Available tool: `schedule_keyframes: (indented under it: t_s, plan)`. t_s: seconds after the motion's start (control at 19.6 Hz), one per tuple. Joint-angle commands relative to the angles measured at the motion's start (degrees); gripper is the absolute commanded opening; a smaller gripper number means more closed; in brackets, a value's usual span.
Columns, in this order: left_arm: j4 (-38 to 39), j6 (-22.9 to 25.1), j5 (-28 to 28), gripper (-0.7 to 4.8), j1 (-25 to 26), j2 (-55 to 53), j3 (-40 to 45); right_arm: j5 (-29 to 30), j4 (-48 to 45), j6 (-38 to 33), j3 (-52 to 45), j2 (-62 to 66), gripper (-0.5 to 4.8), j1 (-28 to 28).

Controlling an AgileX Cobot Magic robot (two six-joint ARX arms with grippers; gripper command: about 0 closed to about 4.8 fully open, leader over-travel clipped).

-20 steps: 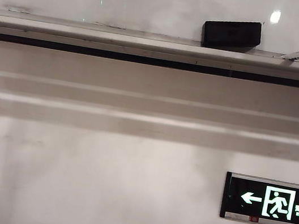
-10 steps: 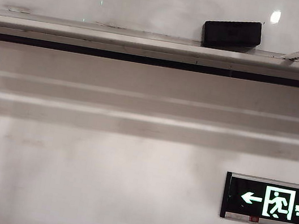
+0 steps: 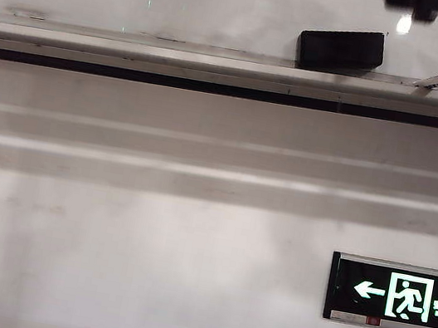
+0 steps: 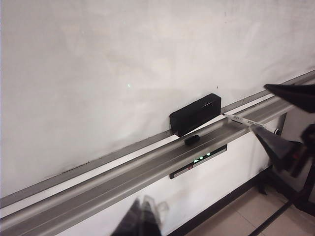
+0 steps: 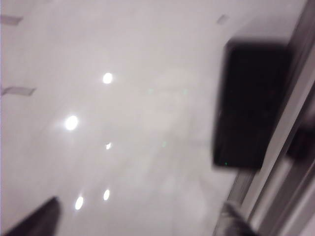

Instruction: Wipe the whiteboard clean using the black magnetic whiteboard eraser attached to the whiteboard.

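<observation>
Right gripper point(image 5: 138, 216), spread wide and empty, is nearing the eraser point(image 3: 341, 49); it should straddle squarely; left gripper's point(image 4: 142, 223) opening is unclear.

My right gripper point(image 3: 412, 3) shows as a dark shape at the top edge of the exterior view; in its wrist view my fingertips point(image 5: 37, 221) stand wide apart, holding nothing. My left gripper point(image 4: 142, 221) is a blurred tip, its jaws unreadable.
</observation>
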State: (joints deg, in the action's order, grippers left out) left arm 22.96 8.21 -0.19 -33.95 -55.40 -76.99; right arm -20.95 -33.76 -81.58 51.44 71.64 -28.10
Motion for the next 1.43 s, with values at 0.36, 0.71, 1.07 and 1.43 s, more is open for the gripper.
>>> schedule_keyframes:
  t_s: [0.36,0.71,1.07,1.43]
  plan:
    - [-0.81,0.37,0.42,-0.06,0.07,0.09,-0.37,0.13,-5.49,3.54,6.43,10.86,4.13,1.84]
    - [-0.81,0.37,0.42,-0.06,0.07,0.09,-0.37,-0.63,0.26,5.86,13.29,14.86,4.08,4.57]
    - [-1.05,0.37,0.42,-0.06,0.07,0.09,-0.37,0.31,4.13,6.8,13.88,15.58,4.08,6.95]
    - [-1.66,0.37,0.44,-0.06,0.07,0.09,-0.37,0.57,3.04,6.64,15.43,19.87,3.61,6.93]
